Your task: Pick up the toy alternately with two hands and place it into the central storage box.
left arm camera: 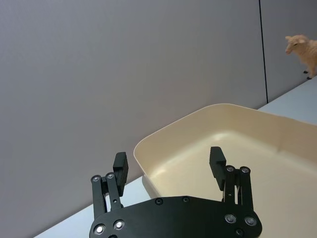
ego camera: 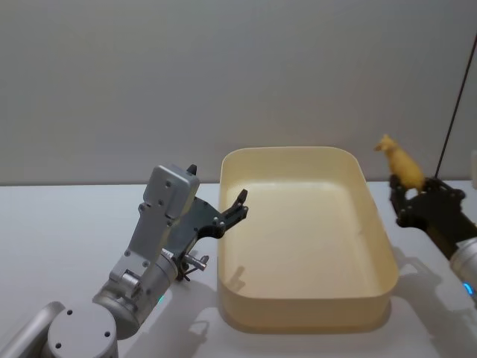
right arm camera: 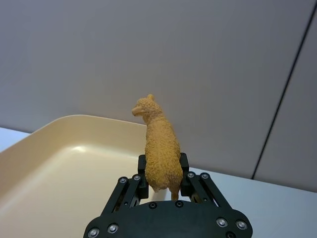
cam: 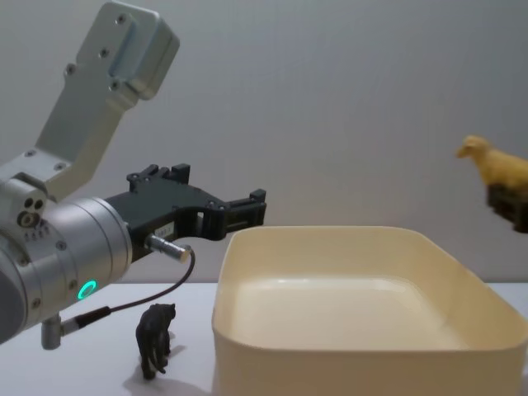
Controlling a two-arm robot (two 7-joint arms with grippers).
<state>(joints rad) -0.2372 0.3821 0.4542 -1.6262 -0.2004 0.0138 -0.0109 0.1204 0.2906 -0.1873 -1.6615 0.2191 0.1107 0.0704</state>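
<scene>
Tan sheep toy (ego camera: pixel 401 160) is in the air, clamped by the right gripper (ego camera: pixel 412 188) just outside the cream storage box's (ego camera: pixel 305 313) right rim. Left gripper (left arm camera: pixel 168 165) hovers spread wide at the left rim, with a dark animal figure (cam: pixel 157 337) standing on the table (ego camera: pixel 67 224) below.
</scene>
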